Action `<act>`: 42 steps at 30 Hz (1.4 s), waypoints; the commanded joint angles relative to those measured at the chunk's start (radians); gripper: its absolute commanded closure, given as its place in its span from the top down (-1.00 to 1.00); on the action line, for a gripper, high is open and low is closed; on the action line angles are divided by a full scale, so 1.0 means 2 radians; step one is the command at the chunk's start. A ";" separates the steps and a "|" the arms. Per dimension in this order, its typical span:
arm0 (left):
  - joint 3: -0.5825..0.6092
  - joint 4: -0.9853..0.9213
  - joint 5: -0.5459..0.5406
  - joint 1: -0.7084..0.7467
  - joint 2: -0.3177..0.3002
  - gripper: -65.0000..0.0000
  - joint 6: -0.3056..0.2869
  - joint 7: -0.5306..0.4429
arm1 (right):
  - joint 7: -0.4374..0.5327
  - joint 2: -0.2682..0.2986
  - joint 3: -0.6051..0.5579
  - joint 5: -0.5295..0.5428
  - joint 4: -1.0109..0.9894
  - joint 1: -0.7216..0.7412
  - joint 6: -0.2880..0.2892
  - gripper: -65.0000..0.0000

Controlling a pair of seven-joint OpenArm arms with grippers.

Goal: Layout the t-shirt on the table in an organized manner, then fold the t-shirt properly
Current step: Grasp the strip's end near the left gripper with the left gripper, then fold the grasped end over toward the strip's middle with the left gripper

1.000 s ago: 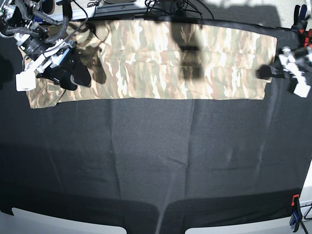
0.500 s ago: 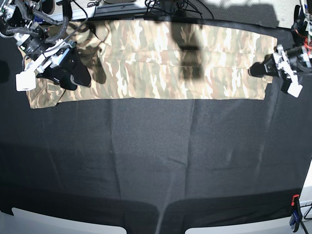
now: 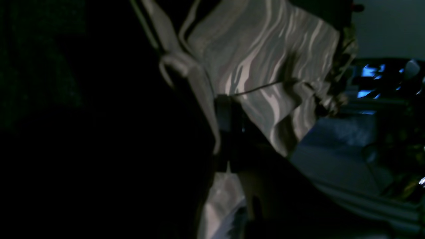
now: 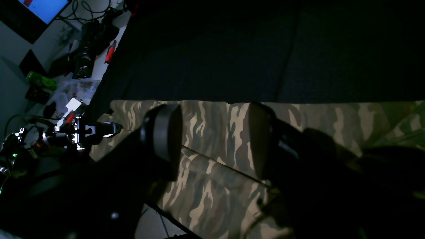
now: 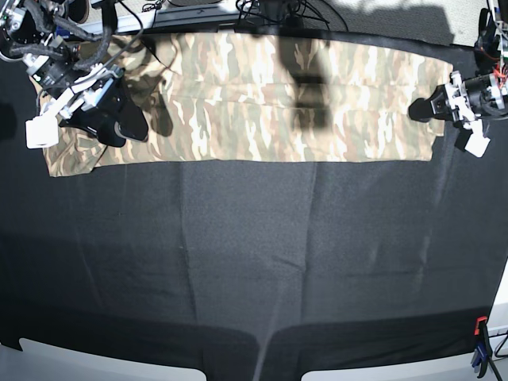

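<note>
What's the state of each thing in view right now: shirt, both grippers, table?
t-shirt: folded into a long band along the table's far edge, one end pinched.
left gripper: shut on that end of the t-shirt.
right gripper: open, jaws spread over the other end, nothing held.
table: covered in black cloth, mildly creased.

Blue-lit monitor (image 4: pixel 43 8) at upper left of right wrist view. Red-handled tool (image 4: pixel 110 52) lies on pale bench among dark cables (image 4: pixel 96 30). Clamp (image 5: pixel 479 340), red and blue, at lower right corner.
</note>
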 commanded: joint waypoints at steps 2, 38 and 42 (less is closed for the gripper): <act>-0.002 0.005 0.056 -0.015 -0.014 -1.00 0.001 -0.035 | 0.010 0.005 0.002 0.013 0.010 0.000 0.003 -0.05; -0.002 0.328 0.217 -0.002 -0.044 -1.00 0.121 -0.044 | 0.010 0.006 0.002 0.014 0.010 0.001 0.003 -0.05; -0.002 0.383 0.218 0.014 0.024 -1.00 0.120 -0.063 | 0.010 0.006 0.002 0.014 0.010 0.001 0.003 -0.05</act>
